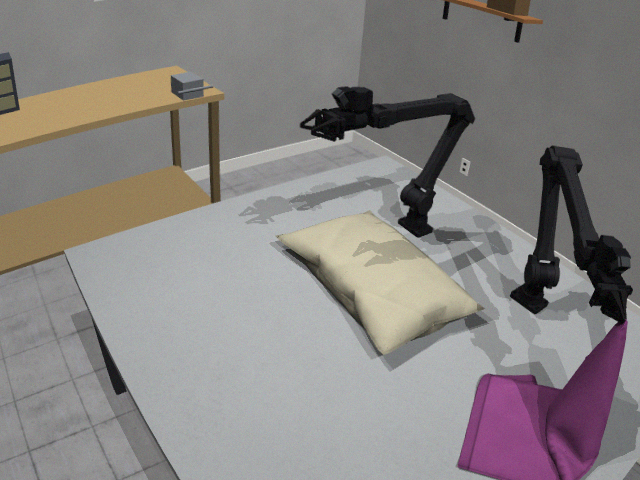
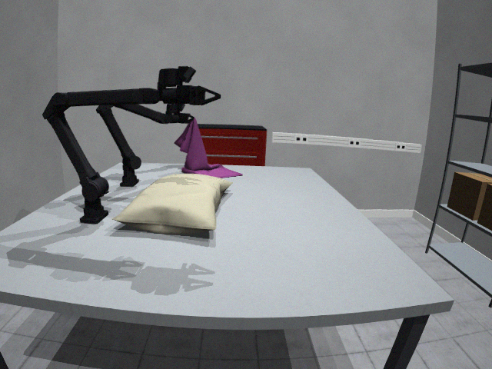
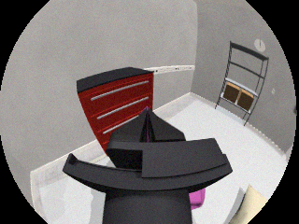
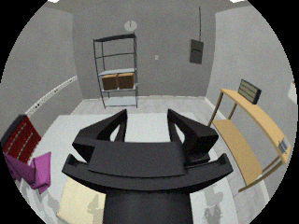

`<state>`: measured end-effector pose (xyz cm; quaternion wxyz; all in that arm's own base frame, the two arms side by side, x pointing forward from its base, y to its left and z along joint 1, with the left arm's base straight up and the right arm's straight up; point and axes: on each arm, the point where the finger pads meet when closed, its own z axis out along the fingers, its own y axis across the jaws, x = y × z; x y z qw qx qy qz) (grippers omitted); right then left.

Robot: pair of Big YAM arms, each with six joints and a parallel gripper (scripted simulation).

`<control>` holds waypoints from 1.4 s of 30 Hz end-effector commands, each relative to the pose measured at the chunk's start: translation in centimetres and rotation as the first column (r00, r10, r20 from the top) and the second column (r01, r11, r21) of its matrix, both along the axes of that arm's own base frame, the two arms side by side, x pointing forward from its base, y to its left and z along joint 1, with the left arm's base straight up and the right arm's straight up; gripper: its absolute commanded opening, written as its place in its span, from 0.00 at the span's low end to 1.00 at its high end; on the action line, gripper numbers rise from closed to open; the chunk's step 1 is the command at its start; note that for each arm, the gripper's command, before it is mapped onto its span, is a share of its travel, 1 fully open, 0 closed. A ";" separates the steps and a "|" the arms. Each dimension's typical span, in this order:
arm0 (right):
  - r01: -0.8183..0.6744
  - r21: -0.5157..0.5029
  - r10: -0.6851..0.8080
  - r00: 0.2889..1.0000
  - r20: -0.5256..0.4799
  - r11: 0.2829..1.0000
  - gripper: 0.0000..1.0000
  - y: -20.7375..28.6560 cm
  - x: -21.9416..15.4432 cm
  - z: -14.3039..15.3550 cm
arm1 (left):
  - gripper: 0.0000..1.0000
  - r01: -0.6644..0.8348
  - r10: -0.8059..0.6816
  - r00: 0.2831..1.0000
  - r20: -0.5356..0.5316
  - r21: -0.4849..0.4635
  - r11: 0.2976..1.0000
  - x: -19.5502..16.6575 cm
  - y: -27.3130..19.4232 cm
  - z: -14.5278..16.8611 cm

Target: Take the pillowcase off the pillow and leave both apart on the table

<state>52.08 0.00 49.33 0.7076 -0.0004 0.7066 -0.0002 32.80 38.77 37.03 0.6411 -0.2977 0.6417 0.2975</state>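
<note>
The cream pillow (image 1: 336, 242) (image 2: 171, 210) (image 3: 249, 205) (image 4: 75, 201) lies bare and flat on the table (image 1: 232, 335) (image 2: 297, 238). The magenta pillowcase (image 1: 506, 423) (image 2: 195, 154) (image 3: 197, 198) (image 4: 42, 170) is off it, with bare table between them in the top view. My left gripper (image 1: 624, 319) (image 2: 192, 118) (image 3: 148, 112) is shut on one end of the pillowcase and holds it up; the lower part rests folded on the table. My right gripper (image 1: 314, 131) (image 2: 219, 96) (image 4: 147, 112) is open and empty, high above the table on the pillow's far side from the pillowcase.
A red drawer cabinet (image 2: 234, 143) (image 3: 119, 103) stands beyond the table's end, past the pillowcase. A wooden workbench (image 1: 103, 103) (image 4: 257, 121) stands beyond the opposite end. A metal shelf rack (image 2: 453, 114) (image 4: 98, 75) stands off the table's long side.
</note>
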 end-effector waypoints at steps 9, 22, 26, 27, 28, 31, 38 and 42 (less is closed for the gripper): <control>0.007 -0.011 -0.007 1.000 0.026 1.000 0.60 -0.4 0.0 1.7 | 0.02 -0.030 0.029 0.999 0.032 0.039 0.999 -1.9 0.1 -0.6; 0.007 -0.011 -0.007 1.000 0.026 1.000 0.60 -0.4 0.0 1.7 | 0.02 -0.034 0.030 0.998 0.058 0.066 0.997 -1.5 0.7 2.2; 0.007 -0.011 -0.007 1.000 0.026 1.000 0.60 -0.4 0.0 1.7 | 0.02 -0.041 0.041 0.999 0.004 0.002 0.999 -2.1 0.6 -3.6; 0.007 -0.011 -0.007 1.000 0.026 1.000 0.60 -0.4 0.0 1.7 | 0.02 -0.043 0.043 0.999 0.005 0.003 0.999 -2.2 0.7 -3.8; 0.007 -0.011 -0.007 1.000 0.026 1.000 0.60 -0.4 0.0 1.7 | 0.02 -0.045 0.045 0.999 0.006 0.003 0.999 -2.3 0.7 -4.1; 0.007 -0.011 -0.007 1.000 0.026 1.000 0.60 -0.4 0.0 1.7 | 0.02 -0.052 0.052 0.999 0.012 0.011 0.999 -2.7 0.7 -4.7; 0.007 -0.011 -0.007 1.000 0.026 1.000 0.60 -0.4 0.0 1.7 | 0.02 -0.050 0.049 0.998 0.038 0.043 0.998 -2.7 0.5 -4.0; 0.007 -0.011 -0.007 1.000 0.026 1.000 0.60 -0.4 0.0 1.7 | 0.02 -0.073 0.073 0.997 0.013 0.012 0.997 -4.1 0.7 -7.5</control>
